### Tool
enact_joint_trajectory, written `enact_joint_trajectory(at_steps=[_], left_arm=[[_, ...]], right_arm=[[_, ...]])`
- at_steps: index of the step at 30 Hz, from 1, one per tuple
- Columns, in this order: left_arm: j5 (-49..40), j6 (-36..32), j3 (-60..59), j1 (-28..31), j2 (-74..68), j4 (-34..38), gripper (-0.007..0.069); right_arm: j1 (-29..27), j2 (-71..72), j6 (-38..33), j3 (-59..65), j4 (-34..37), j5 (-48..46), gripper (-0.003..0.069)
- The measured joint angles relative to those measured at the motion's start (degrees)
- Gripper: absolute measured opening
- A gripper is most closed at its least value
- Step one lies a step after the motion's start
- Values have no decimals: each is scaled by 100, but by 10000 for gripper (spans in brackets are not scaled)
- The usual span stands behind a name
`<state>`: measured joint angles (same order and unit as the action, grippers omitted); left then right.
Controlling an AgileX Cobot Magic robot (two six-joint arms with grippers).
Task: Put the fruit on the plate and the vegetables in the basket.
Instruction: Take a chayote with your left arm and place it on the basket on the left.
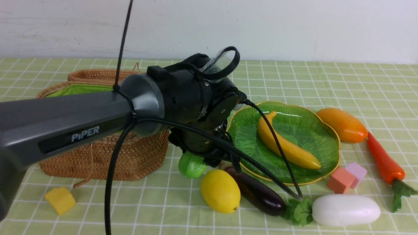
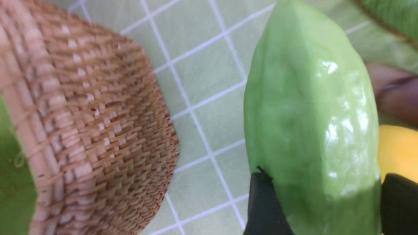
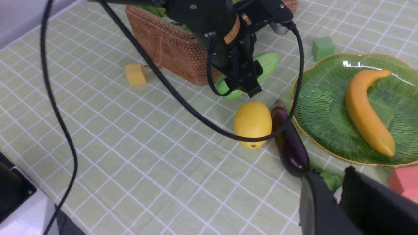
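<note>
The plate (image 1: 248, 130) sits right of centre on the bench (image 1: 326, 78) and holds 1 fruit, the banana (image 1: 287, 143), lying diagonally across its ribbed green floor. The basket (image 1: 137, 160) stands at the left with its wicker lid (image 1: 94, 75) behind it; a strip of green lining shows at its rim, but the arm hides most of the inside and I cannot tell what it contains. The other 2 fruits are off the plate: the lemon (image 1: 220, 191) lies in front of the plate, touching the eggplant (image 1: 258, 194), and the mango (image 1: 343, 125) lies just beside the plate's right rim. The carrot (image 1: 383, 160) lies to the right of the mango, and the radish (image 1: 346, 210) lies at the front, its leaves near the eggplant's tip. 4 foam blocks, yellow (image 1: 60, 199), coral (image 1: 340, 180), lilac (image 1: 357, 171) and green (image 3: 323, 48), are scattered on the cloth. The left arm (image 1: 65, 127) reaches across the front of the basket with its wrist bent downward between basket and plate. The left hand (image 2: 326, 182) is closed on the gourd (image 2: 307, 98), 1 black finger on each flank, low beside the basket's wall; whether the gourd is off the cloth I cannot tell. The right hand (image 3: 330, 182) hovers high above the cloth, its jaws a narrow gap apart and holding nothing.
</note>
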<state>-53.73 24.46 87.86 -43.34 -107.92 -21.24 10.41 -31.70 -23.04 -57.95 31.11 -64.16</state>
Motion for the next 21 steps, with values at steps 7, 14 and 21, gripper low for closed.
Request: enact_joint_trajectory(at_steps=[7, 14, 21], left_arm=[[-60, -254, 0, -68, 843, -108, 415], [-188, -869, 0, 500, 1757, -567, 415], [-256, -1744, 0, 1535, 1840, -422, 415]], right_arm=[[0, -97, -189, -4, 215, 306, 128], [0, -664, -1261, -4, 1367, 653, 128], [0, -1047, -2160, -4, 2363, 811, 128]])
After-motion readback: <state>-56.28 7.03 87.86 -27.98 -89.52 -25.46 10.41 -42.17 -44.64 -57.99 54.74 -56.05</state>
